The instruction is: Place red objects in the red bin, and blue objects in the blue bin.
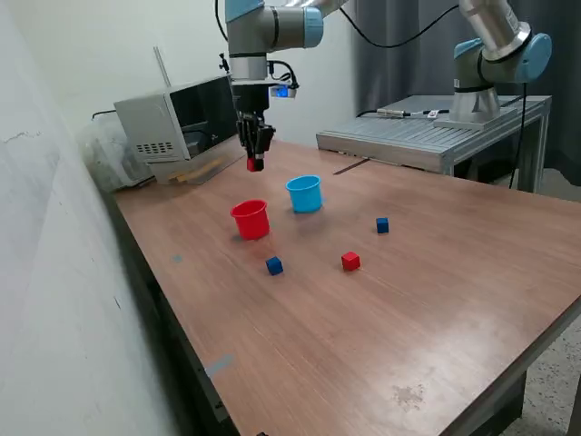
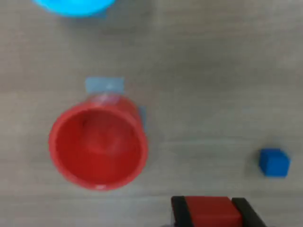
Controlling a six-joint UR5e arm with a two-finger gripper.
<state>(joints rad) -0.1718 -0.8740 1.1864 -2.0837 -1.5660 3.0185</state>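
My gripper (image 1: 255, 162) hangs above the table, slightly in front of the red cup (image 1: 250, 219), shut on a small red cube (image 1: 255, 165). In the wrist view the red cube (image 2: 208, 210) sits between my black fingers (image 2: 179, 210), beside the open, empty red cup (image 2: 98, 147). The light blue cup (image 1: 305, 193) stands to the exterior view's right of the red cup; only its rim shows in the wrist view (image 2: 71, 7). On the table lie a second red cube (image 1: 350, 262) and two dark blue cubes (image 1: 274, 265) (image 1: 382, 225). One blue cube shows in the wrist view (image 2: 274, 162).
A grey box-like appliance (image 1: 177, 127) stands at the table's back corner. A second robot arm (image 1: 495, 45) stands on a metal bench (image 1: 427, 136) at the back right. A wall runs along the exterior view's left.
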